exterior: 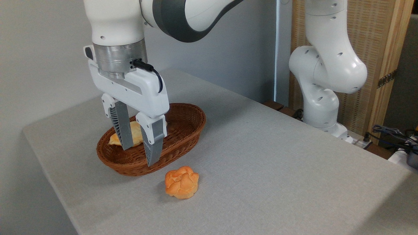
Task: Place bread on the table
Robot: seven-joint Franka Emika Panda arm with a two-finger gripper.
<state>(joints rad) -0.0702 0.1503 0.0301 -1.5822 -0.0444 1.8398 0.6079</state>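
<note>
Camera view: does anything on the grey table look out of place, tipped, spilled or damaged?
Nothing stands out. The brown oval wicker basket sits level on the light grey table, with the pale golden bread inside it below and beyond the open gripper's fingers. The round orange knotted bun lies intact in front of the basket.

Bread in basket; bun on table before basket
</note>
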